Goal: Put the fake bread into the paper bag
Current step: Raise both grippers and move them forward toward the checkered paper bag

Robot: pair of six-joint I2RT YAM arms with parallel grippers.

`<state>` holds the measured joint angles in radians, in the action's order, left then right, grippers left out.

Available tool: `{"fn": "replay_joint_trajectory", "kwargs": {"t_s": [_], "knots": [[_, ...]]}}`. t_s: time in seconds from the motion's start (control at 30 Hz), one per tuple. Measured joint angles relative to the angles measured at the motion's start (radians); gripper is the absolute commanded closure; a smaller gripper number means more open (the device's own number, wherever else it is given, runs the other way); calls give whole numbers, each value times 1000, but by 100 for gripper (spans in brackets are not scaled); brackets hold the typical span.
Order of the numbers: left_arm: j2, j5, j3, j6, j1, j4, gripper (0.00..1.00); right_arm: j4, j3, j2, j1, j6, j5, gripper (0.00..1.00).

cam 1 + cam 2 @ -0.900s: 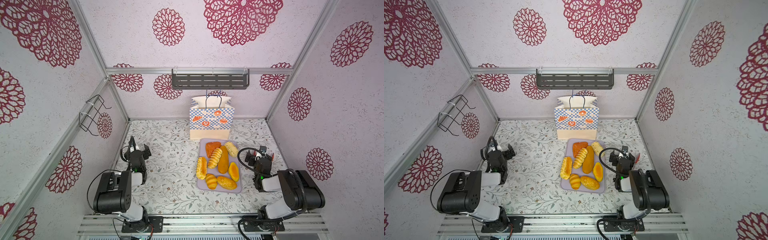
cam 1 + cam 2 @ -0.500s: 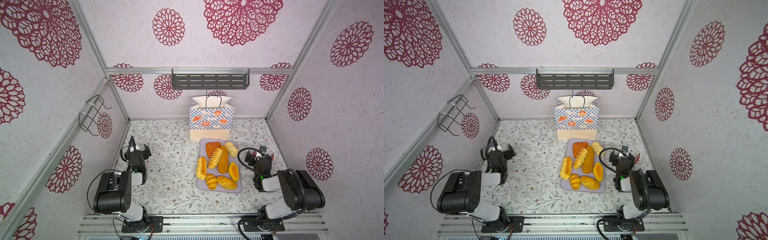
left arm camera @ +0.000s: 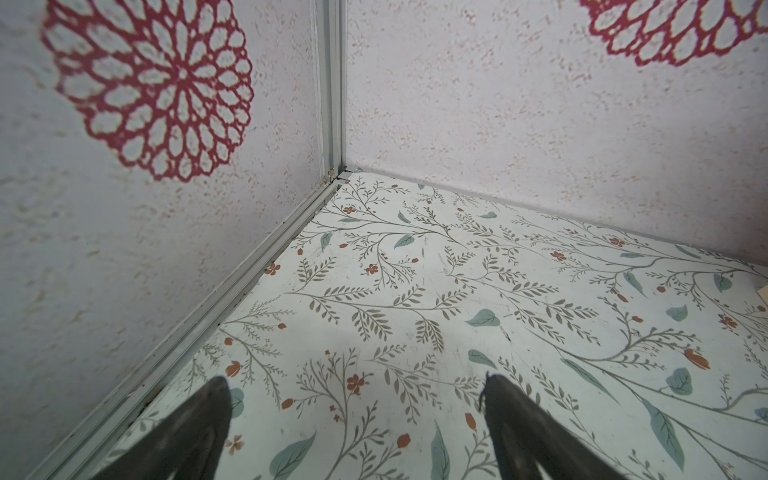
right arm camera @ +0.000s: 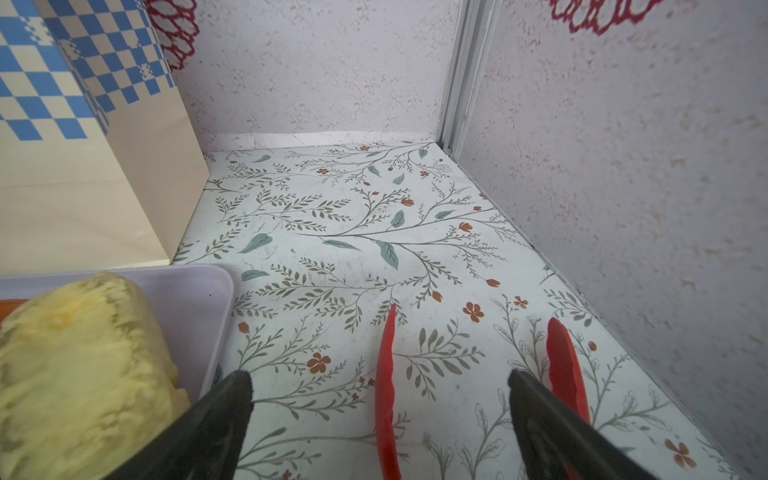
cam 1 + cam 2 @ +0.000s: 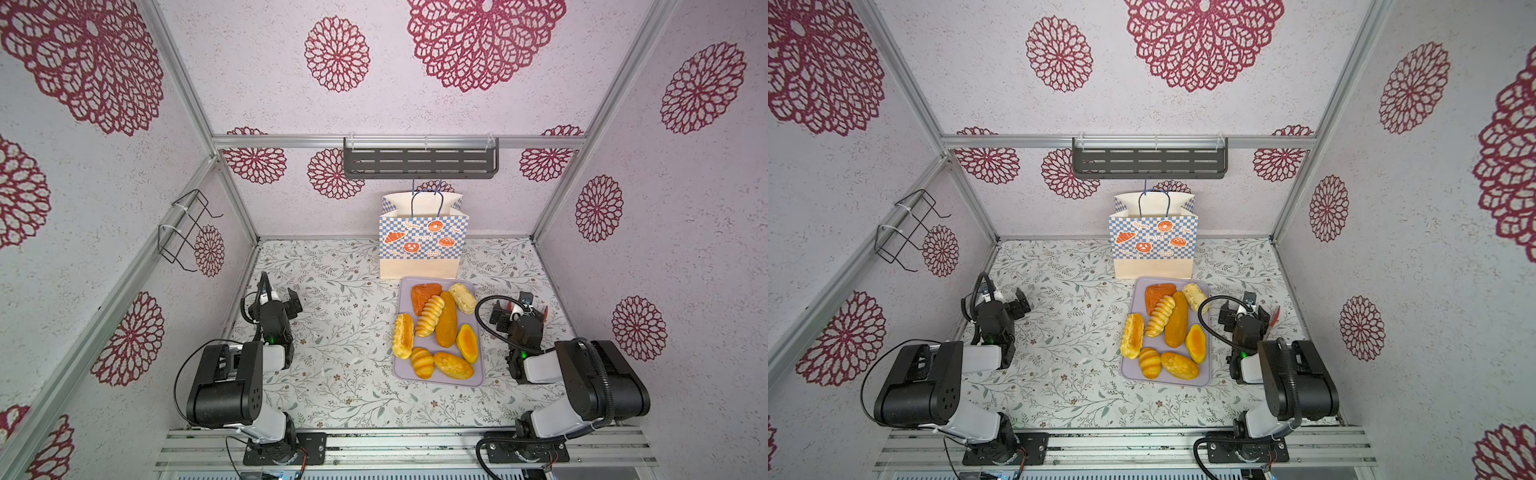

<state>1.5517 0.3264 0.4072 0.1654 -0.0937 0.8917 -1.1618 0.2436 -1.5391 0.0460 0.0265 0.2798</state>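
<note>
This is a robot test booth, the kind one finds in a lab, dressed a little like a home. The walls point(image 5: 415, 104) are flat panels with red flower wallpaper, held in a bare metal frame point(image 5: 291, 141). The table point(image 5: 340, 374) has a leaf-pattern cover. The left arm point(image 5: 226, 386) and the right arm point(image 5: 598, 382) are bolted on a metal rail point(image 5: 395, 451) at the front edge. A dark shelf point(image 5: 419, 164) and a wire rack point(image 5: 183, 228) hang on the walls. The food is only glossy fake bread point(image 5: 446, 320) on a tray point(image 5: 478, 374).
</note>
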Motion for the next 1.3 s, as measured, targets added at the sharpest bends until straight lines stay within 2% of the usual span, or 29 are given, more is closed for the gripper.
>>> {"fn": "replay_joint_trajectory", "kwargs": {"t_s": [0.5, 0.6, 0.67, 0.73, 0.87, 0.9, 0.93, 0.97, 1.07, 1.17, 1.3], "knots": [[-15, -21, 4, 1, -8, -36, 3, 6, 0, 5, -2, 0, -2, 1], [-76, 9, 88, 27, -9, -251, 3, 110, 5, 91, -2, 3, 8, 1], [-111, 43, 206, 67, -10, -419, 3, 227, 33, 189, -2, 21, 26, 1], [-153, 65, 313, 117, -10, -555, 3, 383, 109, 295, -2, 79, 62, 1], [-245, 66, 438, 225, -10, -779, 3, 673, 303, 403, -3, 226, 123, 1], [-260, 57, 466, 259, -10, -841, 3, 756, 363, 415, -7, 271, 125, 9], [-272, 39, 495, 291, -11, -903, 3, 821, 412, 421, -13, 307, 108, 18], [-279, 14, 518, 315, -12, -952, 3, 869, 450, 423, -17, 327, 84, 24], [-294, -116, 592, 391, -11, -1091, 1, 1005, 573, 413, -28, 395, -38, 33], [-287, -213, 677, 429, 21, -1203, 5, 1104, 715, 348, -29, 447, -170, 28], [-191, -307, 908, 401, 156, -1320, 15, 1187, 911, 201, -3, 493, -318, 23]]}}
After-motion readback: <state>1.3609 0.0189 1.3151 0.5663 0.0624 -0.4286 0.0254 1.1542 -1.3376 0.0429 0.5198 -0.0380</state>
